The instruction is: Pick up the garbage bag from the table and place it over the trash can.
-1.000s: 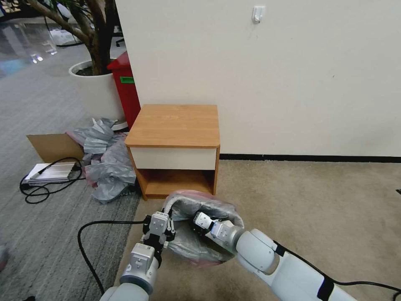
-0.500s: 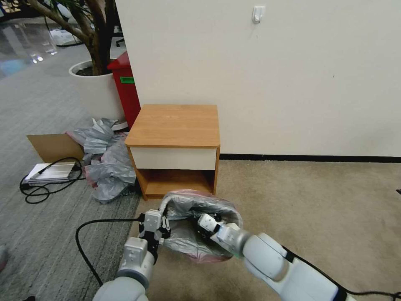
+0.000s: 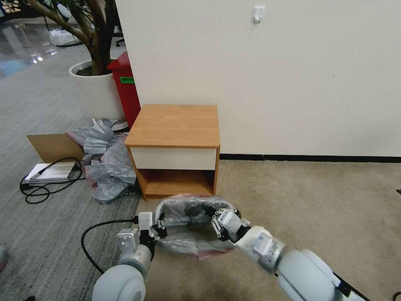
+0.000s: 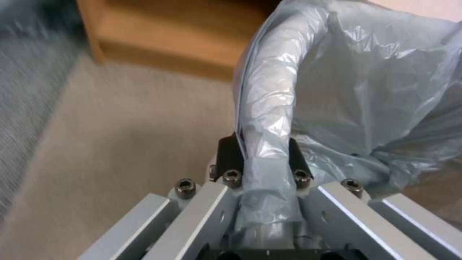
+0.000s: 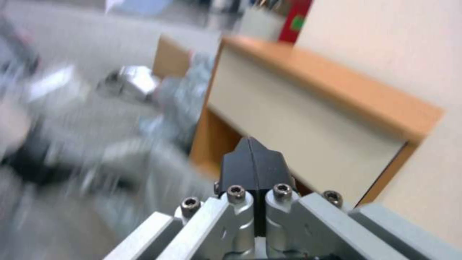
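Observation:
The silver-grey garbage bag [image 3: 188, 242] with its pinkish edge is draped over the trash can on the carpet in front of the table [image 3: 175, 125]. The can is covered, and only its rolled rim shows through the plastic. My left gripper [image 3: 160, 229] is at the bag's left side. In the left wrist view it [image 4: 262, 146] is shut on the bag-wrapped rim [image 4: 269, 104]. My right gripper [image 3: 218, 221] is at the right side of the bag's mouth. In the right wrist view its black pads [image 5: 251, 159] are pressed together with nothing between them.
A heap of grey plastic bags [image 3: 106, 161], a cardboard sheet [image 3: 52, 146] and a cabled device [image 3: 50, 172] lie on the floor to the left. Behind them stand a red bin [image 3: 125, 90] and a white planter [image 3: 94, 90]. Open beige carpet [image 3: 313, 200] stretches right.
My right gripper came out of the bag's inside and moved right to its rim. My left gripper shifted slightly left and lower. The bag's mouth looks flatter and lower.

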Available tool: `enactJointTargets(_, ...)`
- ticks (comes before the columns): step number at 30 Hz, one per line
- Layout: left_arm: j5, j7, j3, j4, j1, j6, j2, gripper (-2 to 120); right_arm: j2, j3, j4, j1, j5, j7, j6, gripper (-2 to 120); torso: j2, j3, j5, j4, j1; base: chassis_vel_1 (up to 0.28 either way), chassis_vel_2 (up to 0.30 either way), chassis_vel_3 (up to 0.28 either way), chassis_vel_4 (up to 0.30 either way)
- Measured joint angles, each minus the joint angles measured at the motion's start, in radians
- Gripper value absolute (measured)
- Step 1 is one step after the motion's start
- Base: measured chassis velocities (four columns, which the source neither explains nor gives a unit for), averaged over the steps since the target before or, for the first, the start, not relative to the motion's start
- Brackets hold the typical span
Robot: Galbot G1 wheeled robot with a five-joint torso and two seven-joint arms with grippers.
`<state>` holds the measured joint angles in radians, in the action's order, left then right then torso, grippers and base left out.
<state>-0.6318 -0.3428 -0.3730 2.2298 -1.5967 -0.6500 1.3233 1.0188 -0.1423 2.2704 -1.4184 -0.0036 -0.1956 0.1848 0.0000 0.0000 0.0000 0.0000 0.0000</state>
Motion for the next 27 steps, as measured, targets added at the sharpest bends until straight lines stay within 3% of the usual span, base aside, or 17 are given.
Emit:
enactJointTargets(4,-0.041,0.000,-0.002,-0.010,0.002,-0.047,-0.001,3,0.041,-0.014,0.000,-0.028,0.015,0.021,-0.040,2,0.000,0.000,0.0000,0.0000,0.000,0.000,0.000,0.000,0.000)
enactJointTargets(10,-0.044,0.025,-0.003,-0.058,-0.001,-0.081,-0.003,3,0.134,-0.032,-0.028,-0.069,0.028,0.035,-0.100,28,0.000,0.000,-0.0001,0.0000,0.000,0.000,0.000,0.000,0.000)
enactJointTargets(17,-0.039,0.039,-0.005,-0.076,-0.007,-0.083,-0.005,7,0.159,-0.034,-0.044,-0.076,0.029,0.035,-0.117,47,0.000,0.000,-0.0001,0.0000,0.000,0.000,0.000,0.000,0.000)
enactJointTargets(19,-0.036,0.041,-0.005,-0.085,-0.008,-0.082,-0.004,20,0.164,-0.033,-0.051,-0.080,0.029,0.033,-0.127,62,0.000,0.000,-0.0001,0.0001,0.000,0.000,0.000,0.000,0.000)
enactJointTargets(27,-0.032,0.042,-0.004,-0.087,-0.007,-0.077,-0.003,48,0.163,-0.033,-0.063,-0.076,0.033,0.032,-0.131,89,0.000,0.000,0.0000,0.0001,0.000,0.000,0.000,0.000,0.000)
